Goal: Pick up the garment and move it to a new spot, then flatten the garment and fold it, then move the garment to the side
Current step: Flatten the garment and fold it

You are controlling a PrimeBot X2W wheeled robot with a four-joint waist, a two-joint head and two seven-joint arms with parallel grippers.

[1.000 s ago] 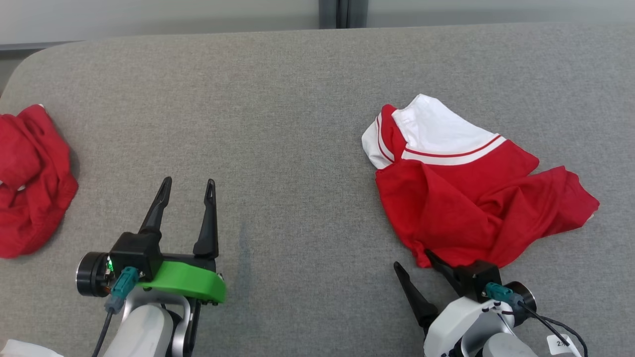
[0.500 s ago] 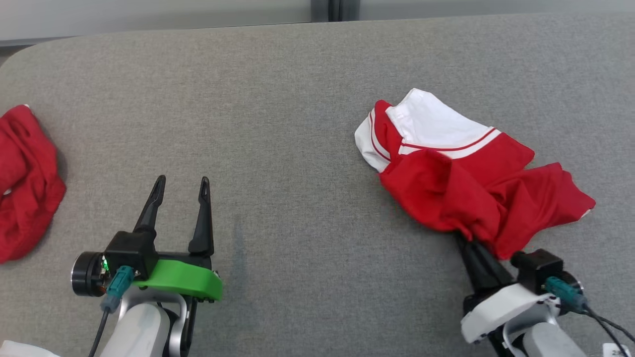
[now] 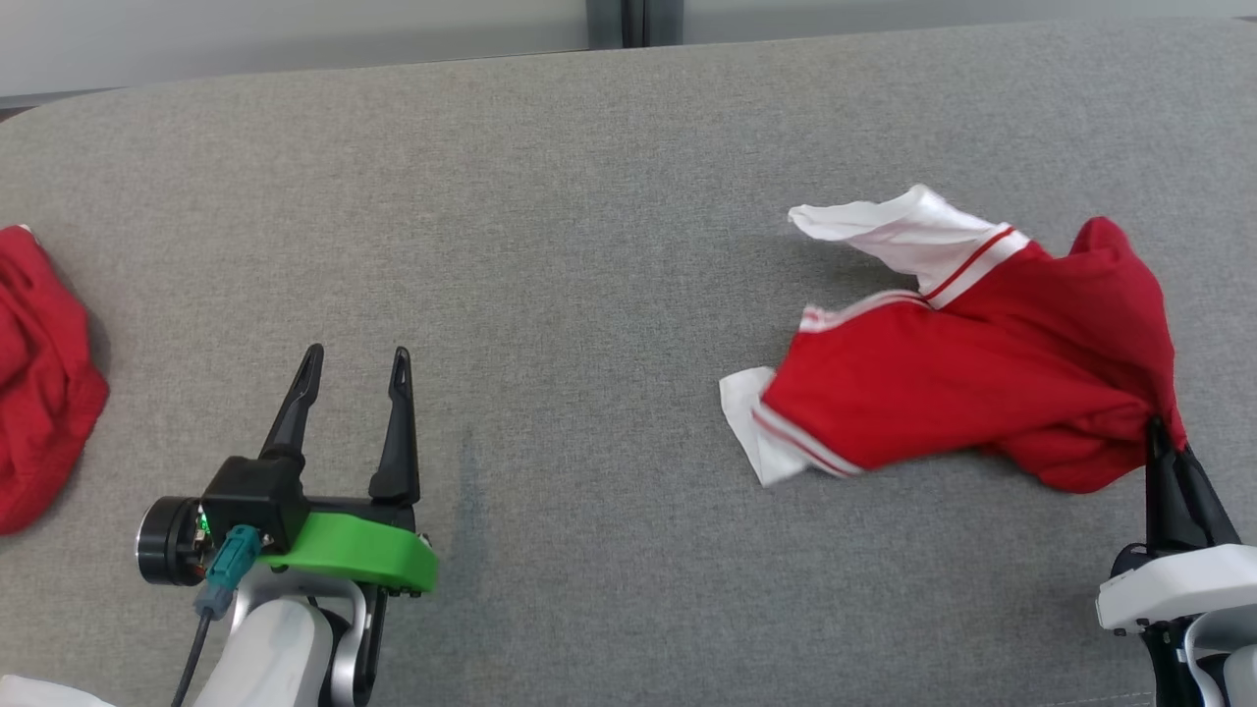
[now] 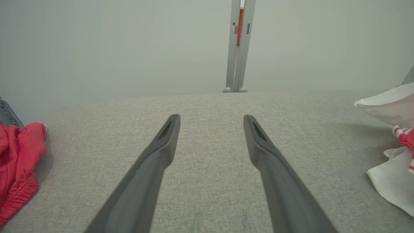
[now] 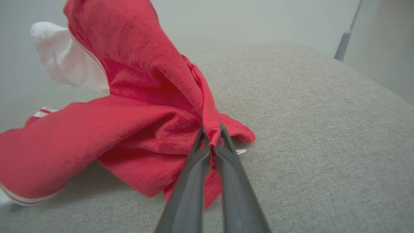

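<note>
The right gripper, wide apart a second ago, has clamped shut on a red fold of the garment and hauled it toward three o'clock, partly lifted, its white-trimmed end trailing on the grey table; the pick-up looks under way. At seven o'clock the left gripper hangs wide open, empty; a second red cloth lies at nine o'clock

Grey woven-fabric tabletop, rounded far-left corner. Behind it plain pale grey wall, split by paired grey upright posts.
</note>
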